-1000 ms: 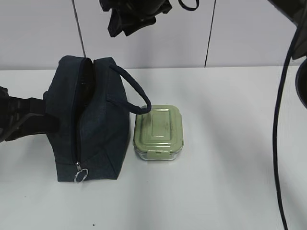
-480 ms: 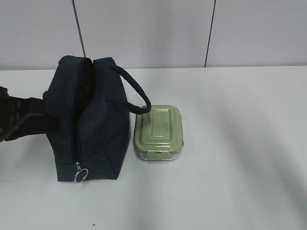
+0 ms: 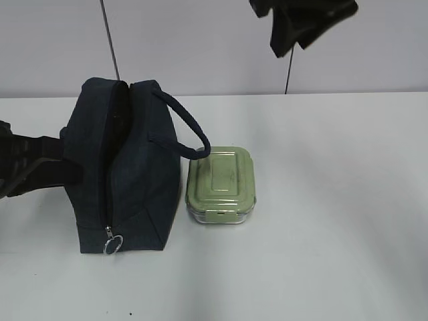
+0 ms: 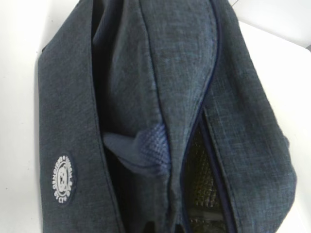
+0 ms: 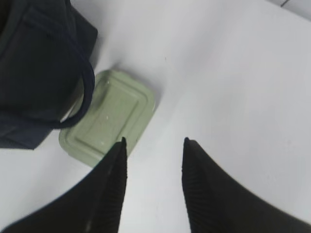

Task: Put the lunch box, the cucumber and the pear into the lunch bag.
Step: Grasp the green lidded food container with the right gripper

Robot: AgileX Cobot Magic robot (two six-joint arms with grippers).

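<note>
- Even, soft indoor light fell on the plain white table (image 3: pixel 334 200), with no hard glare.
- The sage-green lidded glass lunch box (image 3: pixel 221 184) cast only a faint shadow.
- The dark navy fabric lunch bag (image 4: pixel 160 87) looked soft in the left wrist view.
- The black ribbed right gripper (image 5: pixel 153 145) was blurred.

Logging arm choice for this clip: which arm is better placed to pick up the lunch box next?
Right. Its tool hangs open and empty above the table beside the lunch box, while the left arm is at the lunch bag, apparently holding it.
</note>
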